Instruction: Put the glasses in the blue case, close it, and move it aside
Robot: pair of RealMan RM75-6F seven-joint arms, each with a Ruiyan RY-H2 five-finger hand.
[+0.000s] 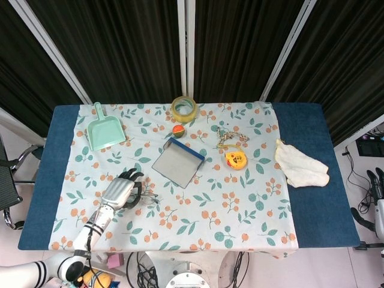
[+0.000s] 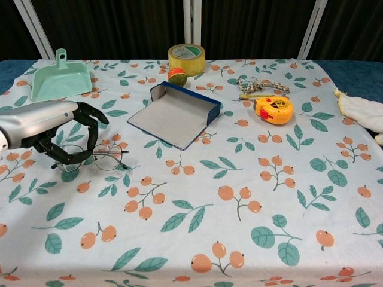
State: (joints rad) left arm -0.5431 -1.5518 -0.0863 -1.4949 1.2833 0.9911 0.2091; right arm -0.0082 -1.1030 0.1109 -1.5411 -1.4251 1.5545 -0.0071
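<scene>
The thin wire-framed glasses hang just above the flowered cloth at the left, and my left hand holds them by their left part with curled fingers. In the head view the same left hand sits low left with the glasses sticking out to its right. The blue case lies open in the middle of the table, grey inside and with nothing in it, a short way right of and beyond the hand. My right hand hangs off the table's far right edge with straight fingers and holds nothing.
A mint dustpan lies at the back left. A yellow tape roll and a small orange ball sit behind the case. A yellow tape measure, a knotted cord and a white cloth lie to the right.
</scene>
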